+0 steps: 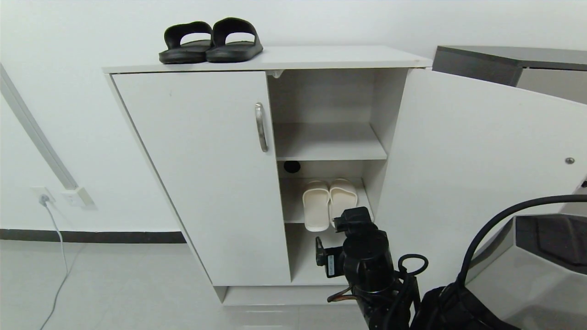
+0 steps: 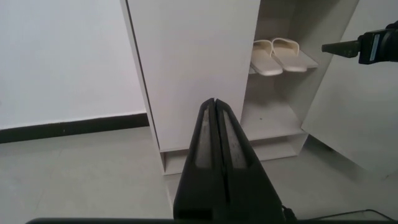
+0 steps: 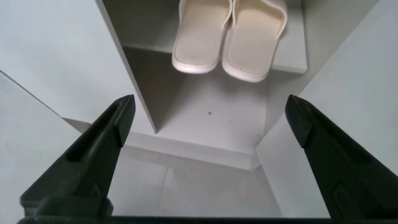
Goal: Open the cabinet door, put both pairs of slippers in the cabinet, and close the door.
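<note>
I am looking at the tall white wooden cabinet (image 1: 339,55). Its big right door (image 1: 481,174) stands wide open and its left door (image 1: 197,174) is closed. Inside, the flat white upper shelf (image 1: 328,142) is free.

The pair of black rubber slippers (image 1: 211,43) sits side by side on the cabinet top, near its left end. The pair of cream foam slippers (image 1: 329,201) lies on the middle shelf (image 1: 291,201), toes pointing in, so I think half the job is done.

My right claw (image 3: 209,109) hangs just in front of the cream pair, fingers wide apart and holding nothing. My left claw (image 2: 214,109) is low, in front of the closed door, fingers pressed together.

I think the black pair comes next. I should back the right claw straight out, lift it high, and pinch both slippers where they touch. Then I keep them flat going onto the free shelf, well away from the door edge.
</note>
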`<state>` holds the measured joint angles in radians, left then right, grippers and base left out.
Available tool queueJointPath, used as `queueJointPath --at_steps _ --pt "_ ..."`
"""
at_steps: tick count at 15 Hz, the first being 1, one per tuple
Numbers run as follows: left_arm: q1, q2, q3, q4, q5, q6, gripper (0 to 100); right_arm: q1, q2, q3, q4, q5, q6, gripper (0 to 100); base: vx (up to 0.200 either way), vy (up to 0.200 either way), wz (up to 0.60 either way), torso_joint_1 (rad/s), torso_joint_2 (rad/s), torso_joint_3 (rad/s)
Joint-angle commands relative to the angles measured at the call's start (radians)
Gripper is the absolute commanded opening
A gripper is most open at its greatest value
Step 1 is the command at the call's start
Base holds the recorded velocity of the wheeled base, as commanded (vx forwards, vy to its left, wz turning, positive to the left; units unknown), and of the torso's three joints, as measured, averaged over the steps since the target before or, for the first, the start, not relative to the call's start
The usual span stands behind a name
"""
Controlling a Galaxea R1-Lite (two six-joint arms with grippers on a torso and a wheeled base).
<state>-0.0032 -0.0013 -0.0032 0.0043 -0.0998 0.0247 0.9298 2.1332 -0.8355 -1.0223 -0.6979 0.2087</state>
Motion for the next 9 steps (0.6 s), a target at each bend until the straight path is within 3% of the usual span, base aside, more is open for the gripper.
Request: queueJointPath --at_steps 1,9 --pt "0.0 0.001 0.0 0.0 0.0 0.001 0 0.0 0.001 0.001 -0.001 0.0 0.0 100 0.0 0.0 0.0 -0.002 -0.01 0.124" --pt "0.0 0.001 0.0 0.0 0.023 -0.017 0 0.017 -0.095 0.035 -0.025 -0.002 -0.035 100 0.0 0.0 0.0 0.0 0.0 0.009"
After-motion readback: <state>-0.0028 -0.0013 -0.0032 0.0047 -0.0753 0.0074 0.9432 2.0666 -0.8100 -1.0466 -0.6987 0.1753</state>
